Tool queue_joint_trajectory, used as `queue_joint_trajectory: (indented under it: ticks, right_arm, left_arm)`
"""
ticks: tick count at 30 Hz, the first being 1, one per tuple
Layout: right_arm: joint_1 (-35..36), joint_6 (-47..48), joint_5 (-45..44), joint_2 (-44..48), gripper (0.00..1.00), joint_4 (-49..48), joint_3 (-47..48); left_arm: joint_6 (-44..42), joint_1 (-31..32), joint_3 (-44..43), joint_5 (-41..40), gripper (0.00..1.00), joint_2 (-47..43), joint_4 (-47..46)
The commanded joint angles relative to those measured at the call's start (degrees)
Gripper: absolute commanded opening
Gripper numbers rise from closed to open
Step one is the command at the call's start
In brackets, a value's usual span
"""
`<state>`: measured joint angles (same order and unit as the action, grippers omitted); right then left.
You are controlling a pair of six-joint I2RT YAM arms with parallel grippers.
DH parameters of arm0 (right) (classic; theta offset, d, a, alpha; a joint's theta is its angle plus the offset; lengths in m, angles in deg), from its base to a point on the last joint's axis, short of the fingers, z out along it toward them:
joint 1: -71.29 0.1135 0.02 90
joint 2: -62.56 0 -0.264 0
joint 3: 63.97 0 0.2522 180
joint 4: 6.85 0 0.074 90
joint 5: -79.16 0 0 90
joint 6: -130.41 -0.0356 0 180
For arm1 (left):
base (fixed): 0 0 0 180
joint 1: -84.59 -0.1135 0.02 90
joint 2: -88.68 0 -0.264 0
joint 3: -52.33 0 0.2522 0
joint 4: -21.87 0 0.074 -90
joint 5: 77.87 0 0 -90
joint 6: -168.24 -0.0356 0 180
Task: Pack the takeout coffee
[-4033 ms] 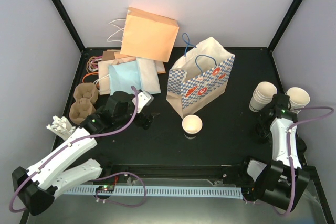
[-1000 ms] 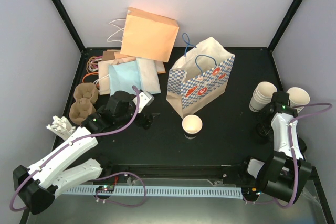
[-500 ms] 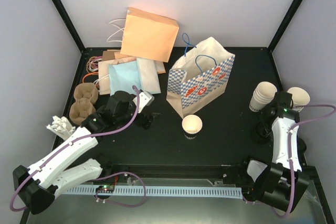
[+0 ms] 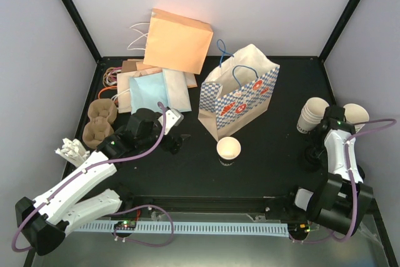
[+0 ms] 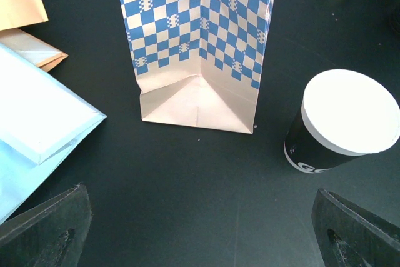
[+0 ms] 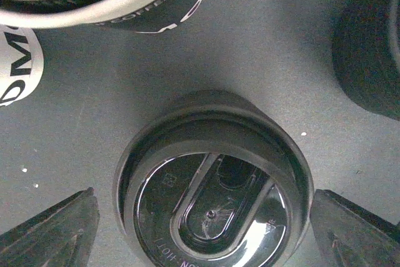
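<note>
The takeout coffee [image 4: 229, 149] is a single cream-white paper cup with a dark sleeve, standing in front of the blue-checked paper bag [image 4: 237, 95]. In the left wrist view the cup [image 5: 344, 120] stands to the right of the bag's [image 5: 200, 35] folded bottom. My left gripper [image 4: 174, 144] is left of the cup and apart from it, open [image 5: 200, 242] with nothing between its fingers [image 5: 44, 229]. At the table's right, my right gripper [image 4: 314, 145] hangs over a black plastic lid [image 6: 212, 211], open [image 6: 206, 236] with a finger on either side of it.
Two stacks of nested cups [image 4: 312, 114] [image 4: 355, 115] stand just beyond the right gripper. A second dark lid stack [image 6: 372, 60] is close by. An orange bag [image 4: 178, 39], flat paper bags [image 4: 153, 89] and pulp cup carriers [image 4: 100, 120] fill the back left.
The right arm has shifted slightly toward the cup stacks and its jaws have widened around the lid. The left arm and the cup have not moved.
</note>
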<state>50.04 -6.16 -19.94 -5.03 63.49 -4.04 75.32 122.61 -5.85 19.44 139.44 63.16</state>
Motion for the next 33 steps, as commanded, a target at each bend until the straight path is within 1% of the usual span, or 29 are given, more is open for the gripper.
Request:
queue_joint_trajectory:
  ticks: [1,5,7,11,15,21,27,33]
  right_arm:
    - [-0.3,-0.6,-1.7,0.0,0.92,-0.1,0.9]
    - [-0.3,-0.6,-1.6,0.3,0.88,-0.5,0.3]
    - [-0.3,-0.5,-1.5,0.2,0.88,-0.8,0.2]
    - [-0.3,-0.2,-1.5,-0.3,0.91,-0.9,0.1]
    - [-0.3,-0.2,-1.4,-0.2,0.88,-1.2,-0.3]
    - [-0.3,-0.3,-0.8,0.0,0.87,-1.9,-1.9]
    - [-0.3,-0.3,-0.7,0.6,0.82,-1.7,-2.3]
    - [-0.3,-0.5,-0.9,2.9,0.79,-0.4,-1.5]
  left_arm:
    - [-0.5,0.6,-1.1,-0.8,0.99,0.1,-0.6]
    - [-0.5,0.5,-1.1,-0.8,0.99,0.2,-0.6]
    - [-0.5,0.5,-1.1,-0.7,0.99,0.3,-0.6]
    - [-0.5,0.5,-1.1,-0.6,0.99,0.4,-0.6]
    - [-0.6,0.5,-1.1,-0.6,0.99,0.3,-0.6]
    - [-0.6,0.5,-1.1,-0.5,0.99,0.3,-0.6]
    - [-0.6,0.5,-1.2,-0.5,0.99,0.3,-0.6]
    - [-0.6,0.5,-1.2,-0.4,0.99,0.1,-0.6]
